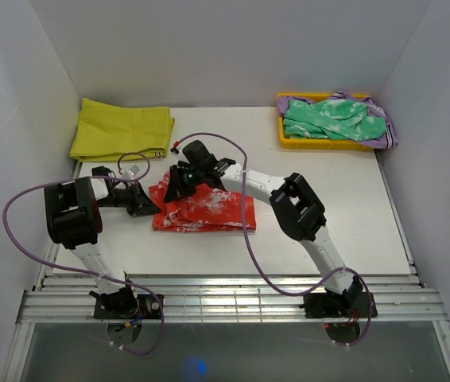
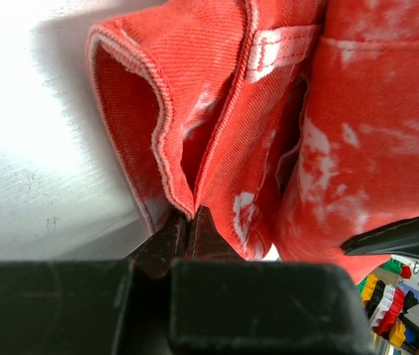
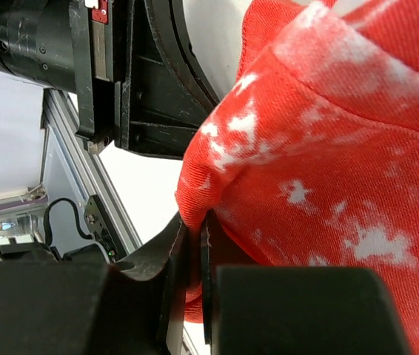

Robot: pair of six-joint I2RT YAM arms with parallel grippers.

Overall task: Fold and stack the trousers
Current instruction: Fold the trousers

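Where trousers (image 1: pixel 205 208) lie bunched, yellow cloth (image 1: pixel 122 130) beyond

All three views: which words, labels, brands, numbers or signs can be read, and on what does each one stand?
No text can be read in any view.
Small red tag, right wrist view: too small and blurred to read.
On the trousers: white blotches only, no readable label.

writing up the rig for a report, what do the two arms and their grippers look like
Both arms pair white tube links with bulky black joint housings: left arm, right arm. A thin purple cable loops loosely along each. The left gripper and right gripper have dark, flat, tapering fingers. A small green light glows at the right wrist.
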